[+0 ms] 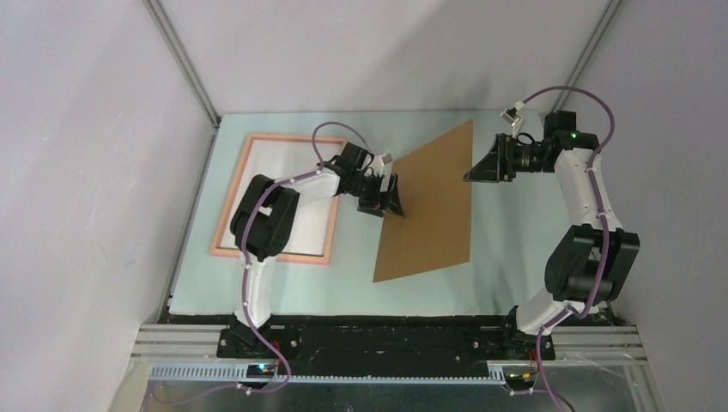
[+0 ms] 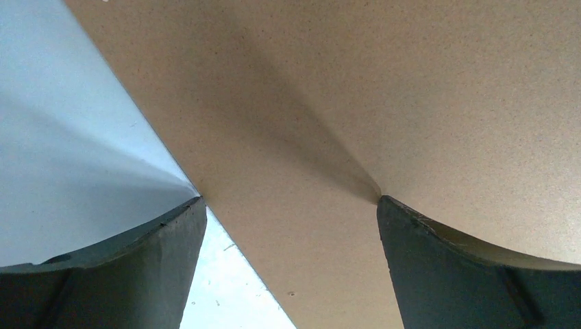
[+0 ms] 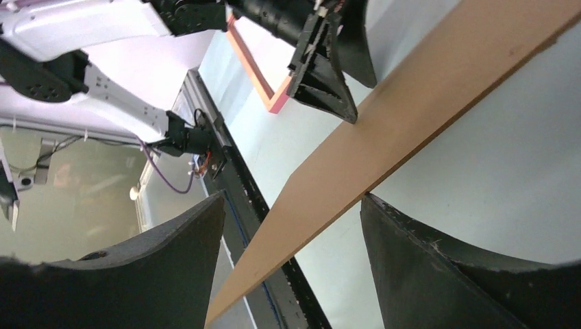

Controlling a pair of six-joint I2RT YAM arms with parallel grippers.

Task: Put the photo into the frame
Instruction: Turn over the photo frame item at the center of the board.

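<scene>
The frame lies flat on the table, behind and to the outer side of the left gripper, near it but not touching. The left forearm crosses above the frame's far right corner. Inside its salmon-pink rails sits a white sheet. No printed side shows, so I cannot tell whether this is the photo lying face down.

Directly under the left gripper is the brown backing board. The left wrist view shows the jaws spread wide with nothing held between them. One fingertip sits right at the board's slanting edge, where the pale table begins. The other fingertip is over the board itself, with its shadow running up to meet it. The right wrist view shows a tip of the left gripper meeting the board's top face at that edge.

From there the board stretches toward the right gripper, which faces the opposite edge from just beside it. Its jaws are also wide apart and clasp nothing. Seen from the right wrist, the board runs as a slanting brown band ahead of the fingers. Whether its edge touches the nearer fingertip cannot be told. Beyond the band, a stretch of the frame's pink rail shows past the left gripper.
</scene>
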